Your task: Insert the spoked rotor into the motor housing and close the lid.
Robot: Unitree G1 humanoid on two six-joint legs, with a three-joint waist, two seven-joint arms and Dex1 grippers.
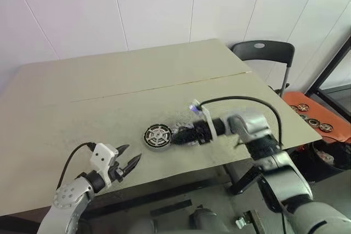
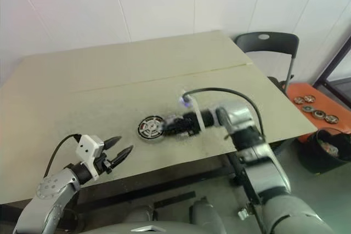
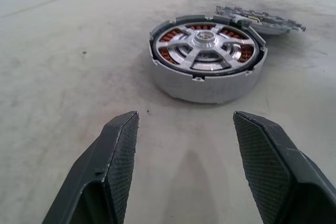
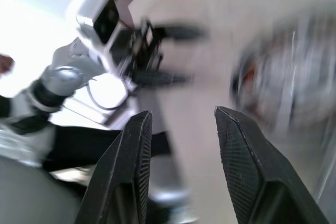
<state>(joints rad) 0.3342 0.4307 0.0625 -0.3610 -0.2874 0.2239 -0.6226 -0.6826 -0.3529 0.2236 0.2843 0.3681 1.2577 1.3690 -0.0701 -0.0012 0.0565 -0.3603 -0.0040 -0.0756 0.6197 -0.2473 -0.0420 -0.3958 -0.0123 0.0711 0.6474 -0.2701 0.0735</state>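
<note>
Motor housing (image 3: 206, 59) with the spoked rotor (image 3: 207, 44) seated inside sits on the surface (image 1: 109, 91), ahead of the left claw (image 3: 184, 145), whose fingers stand wide and empty. Right claw (image 4: 181, 145), parted and holding nothing, hovers beside the lid (image 3: 262, 20), which lies just behind the housing.

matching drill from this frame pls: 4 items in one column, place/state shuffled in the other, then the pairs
Items:
1. motor housing
2. lid
3. left gripper
4. chair

Place or state:
A. past the table's far right corner
B. lying on the table, just behind the housing
C. open, holding nothing, pointing at the housing
D. flat on the table, spoked rotor seated inside, copper windings showing

Pairs: 1-D, 2-B, 3-C, 4-A
</note>
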